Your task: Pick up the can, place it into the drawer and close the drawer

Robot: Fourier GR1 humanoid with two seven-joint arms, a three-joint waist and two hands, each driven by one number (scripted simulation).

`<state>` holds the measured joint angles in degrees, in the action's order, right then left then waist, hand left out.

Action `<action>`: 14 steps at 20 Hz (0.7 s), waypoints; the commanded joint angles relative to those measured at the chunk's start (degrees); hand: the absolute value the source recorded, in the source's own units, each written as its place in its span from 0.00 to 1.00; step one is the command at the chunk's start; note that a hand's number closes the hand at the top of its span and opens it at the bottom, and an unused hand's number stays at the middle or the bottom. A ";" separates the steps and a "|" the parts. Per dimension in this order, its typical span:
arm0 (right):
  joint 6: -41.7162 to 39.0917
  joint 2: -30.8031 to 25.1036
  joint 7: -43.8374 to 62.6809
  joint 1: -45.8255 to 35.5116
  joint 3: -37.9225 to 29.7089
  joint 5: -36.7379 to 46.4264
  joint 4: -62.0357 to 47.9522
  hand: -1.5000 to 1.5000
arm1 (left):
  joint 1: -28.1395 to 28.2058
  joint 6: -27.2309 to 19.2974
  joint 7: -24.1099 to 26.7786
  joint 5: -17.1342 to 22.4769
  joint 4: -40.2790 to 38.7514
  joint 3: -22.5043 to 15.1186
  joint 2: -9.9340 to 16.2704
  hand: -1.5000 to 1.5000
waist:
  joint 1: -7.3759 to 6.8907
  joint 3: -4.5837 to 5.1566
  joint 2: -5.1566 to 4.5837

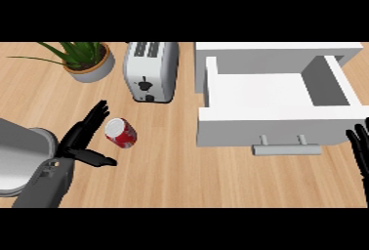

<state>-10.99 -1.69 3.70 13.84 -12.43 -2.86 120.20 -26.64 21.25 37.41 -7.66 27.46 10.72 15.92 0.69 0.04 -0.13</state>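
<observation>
Can point(120, 133) sat on the wooden counter point(180, 176), left of frame centre. Red with a pale silver top, tilted a bit.

Left hand point(81, 136) was just left of the can, fingers straight and spread, pointing toward upper frame, thumb sticking out to the right below the can. Not closed around it; fingers looked right beside the can, couldn't tell if they touched. Grey forearm point(47, 185) came in from the lower left.

Right hand point(358, 146) showed only at the right edge of frame, fingers straight and up, resting, holding nothing.

Drawer point(277, 105) was pulled open in the upper right half, white, interior visible. Grey bar handle point(286, 149) on the front face, toward lower frame.

Toaster point(151, 71) stood at upper centre, between the drawer and a potted plant point(86, 58) in the upper left. A grey rounded object point(22, 156) sat at the left edge, partly cut off.
</observation>
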 commanded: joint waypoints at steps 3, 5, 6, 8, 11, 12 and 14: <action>-0.78 -0.39 -0.64 0.06 -0.58 1.00 -0.87 0.00 | -1.45 -0.90 -0.04 -0.05 -1.01 -0.21 -0.80 0.00 | -0.29 -0.02 0.11; -1.13 0.55 -0.83 1.25 -0.26 -0.18 1.16 0.00 | -3.30 -3.12 5.45 -2.36 -8.83 -0.28 -1.04 0.00 | 0.16 0.02 -0.05; -2.06 -0.13 1.75 3.90 -1.62 -2.42 5.73 0.00 | -4.57 -0.27 0.65 -0.35 -4.91 0.46 0.37 0.00 | 0.06 0.00 0.08; -0.74 -1.16 2.69 -3.19 -1.93 -2.33 -0.71 0.00 | -5.90 -1.60 2.43 -1.22 -7.99 0.47 0.14 0.00 | -0.02 0.01 -0.05; -0.22 0.72 4.36 1.59 -0.48 -0.43 5.35 0.00 | -5.76 -4.92 1.80 -0.58 -7.87 0.64 -3.84 0.00 | 0.13 0.02 -0.01; -1.41 -0.70 3.89 -0.35 -2.09 -2.31 3.30 0.00 | -5.31 -4.32 2.84 -1.78 -7.76 -0.49 -2.92 0.00 | -0.01 0.00 0.00; -0.86 0.41 0.37 -0.50 -2.13 -0.67 0.09 0.00 | -6.56 -3.68 2.88 -2.18 -9.31 -0.81 -3.45 0.00 | 0.07 0.01 -0.05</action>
<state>-12.60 -1.98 4.91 14.33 -14.59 -4.70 121.68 -31.73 17.72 39.40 -8.96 20.41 10.48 13.08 0.70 0.04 -0.12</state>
